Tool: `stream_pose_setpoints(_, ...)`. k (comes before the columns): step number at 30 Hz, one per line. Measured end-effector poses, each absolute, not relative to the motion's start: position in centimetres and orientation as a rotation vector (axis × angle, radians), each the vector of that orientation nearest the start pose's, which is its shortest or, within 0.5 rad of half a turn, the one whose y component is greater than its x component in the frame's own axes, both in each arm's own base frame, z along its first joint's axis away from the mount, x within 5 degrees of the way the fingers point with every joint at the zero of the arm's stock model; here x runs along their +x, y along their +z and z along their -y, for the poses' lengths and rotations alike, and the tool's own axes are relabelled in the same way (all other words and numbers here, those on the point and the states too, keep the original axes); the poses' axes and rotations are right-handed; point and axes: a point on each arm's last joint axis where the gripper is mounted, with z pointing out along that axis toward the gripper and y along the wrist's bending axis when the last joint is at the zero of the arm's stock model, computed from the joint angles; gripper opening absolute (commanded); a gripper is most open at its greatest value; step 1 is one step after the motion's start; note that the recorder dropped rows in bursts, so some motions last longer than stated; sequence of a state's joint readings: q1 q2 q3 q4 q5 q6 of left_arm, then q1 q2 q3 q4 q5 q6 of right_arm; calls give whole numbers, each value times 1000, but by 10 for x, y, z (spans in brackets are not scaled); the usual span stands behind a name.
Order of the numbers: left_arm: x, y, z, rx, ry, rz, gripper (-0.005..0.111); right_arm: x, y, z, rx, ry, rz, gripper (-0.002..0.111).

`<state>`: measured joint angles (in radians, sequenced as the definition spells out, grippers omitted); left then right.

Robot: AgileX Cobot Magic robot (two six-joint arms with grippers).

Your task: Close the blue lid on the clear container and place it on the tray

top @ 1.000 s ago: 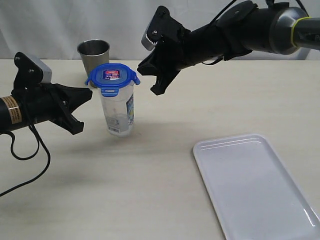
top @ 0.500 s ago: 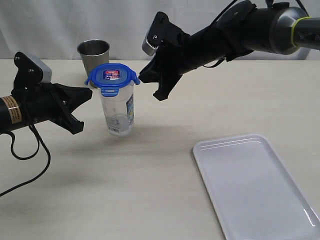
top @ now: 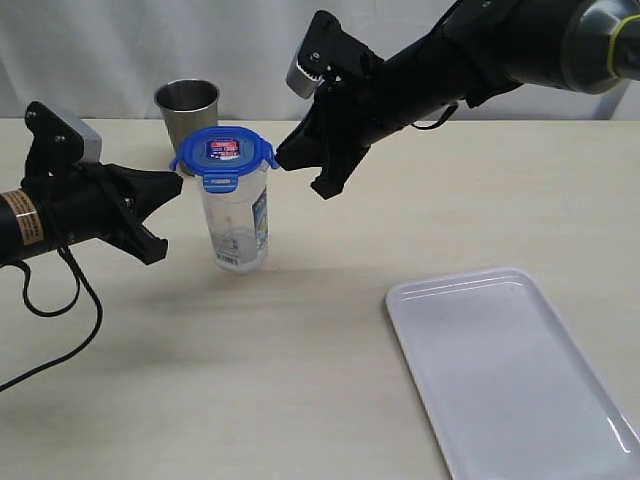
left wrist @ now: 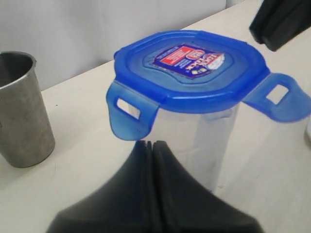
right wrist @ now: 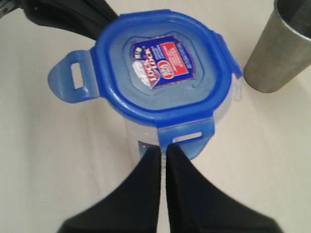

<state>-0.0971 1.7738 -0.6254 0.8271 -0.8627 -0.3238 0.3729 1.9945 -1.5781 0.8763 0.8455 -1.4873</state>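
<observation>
The clear container (top: 238, 228) stands upright on the table with the blue lid (top: 225, 152) resting on its rim, and the lid's side tabs stick outward. My left gripper (top: 180, 183) is shut and empty. Its tip sits just under the lid's left tab (left wrist: 127, 114). My right gripper (top: 283, 155) is also shut, and its tip is close to the lid's right tab (right wrist: 187, 138). The left wrist view shows the left gripper (left wrist: 149, 143) below the lid (left wrist: 194, 73). In the right wrist view the right gripper (right wrist: 164, 148) points at the lid (right wrist: 165, 73). The white tray (top: 510, 370) lies empty at front right.
A grey steel cup (top: 187, 108) stands just behind the container, near the left tab. It also shows in both wrist views, as the cup (left wrist: 22, 111) and the cup (right wrist: 279, 48). A black cable (top: 60, 300) trails from the left arm across the table.
My right gripper has shifted a little at about the same height, its tip still close to the lid's right tab. The left gripper, lid and container have not moved.
</observation>
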Motion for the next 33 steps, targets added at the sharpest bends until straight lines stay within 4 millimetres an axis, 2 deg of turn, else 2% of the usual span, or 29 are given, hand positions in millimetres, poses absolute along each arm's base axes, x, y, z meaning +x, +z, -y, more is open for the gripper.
stream_pose_setpoints(9, 303, 156, 78, 696, -418, -1762, 0, 383, 243, -209, -1538, 641, -1854, 4)
stream_pose_setpoints(17, 303, 157, 77, 685, -411, -1762, 0, 384, 243, -209, -1532, 626, -1857, 4)
stream_pose_setpoints(26, 304, 157, 76, 666, -409, -1764, 0, 409, 249, -202, -1344, 339, -1814, 4)
stream_pose_setpoints(33, 304, 157, 76, 666, -409, -1764, 0, 421, 225, -208, -1338, 348, -1785, 4)
